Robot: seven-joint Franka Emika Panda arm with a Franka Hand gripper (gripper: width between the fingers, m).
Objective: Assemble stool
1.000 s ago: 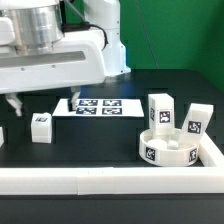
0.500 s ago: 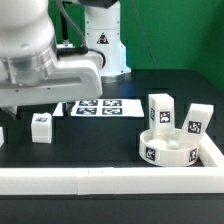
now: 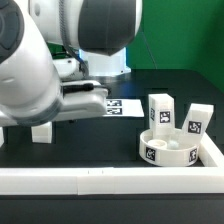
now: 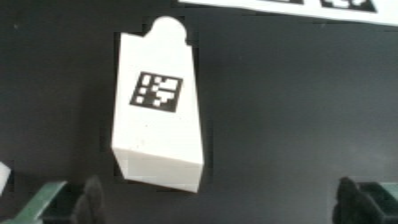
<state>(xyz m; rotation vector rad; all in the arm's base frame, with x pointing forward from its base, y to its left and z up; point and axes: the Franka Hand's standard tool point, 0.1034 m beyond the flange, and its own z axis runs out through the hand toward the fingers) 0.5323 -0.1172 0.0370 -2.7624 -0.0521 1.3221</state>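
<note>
Stool seat [image 3: 167,148], a round white disc w/ a tag on its rim, sits nearest in the exterior view, tucked in the corner of the white border bars [image 3: 90,180] on that view's right. Two legs are screwed in already as far as shows: they stand fixed in the seat, one upright, the other [image 3: 196,119] leaning. A third leg [image 3: 42,132] lies apart on the black table [image 3: 110,140] at the exterior view's left, mostly under the arm. So assembly looks well along; only the third leg is left to fit, by my read.

Wrist view: that third leg [image 4: 160,110] lies flat on its side, tag up, directly below the pincer [image 4: 210,200]. Pincer is released, fingers [image 4: 54,200] spread wide on either side of the leg's end, not touching it, grasping nothing. Looks lined up for a pickup.

Farthest back, the marker board [image 3: 122,107] lies flat on the table, partly hidden by the arm.
</note>
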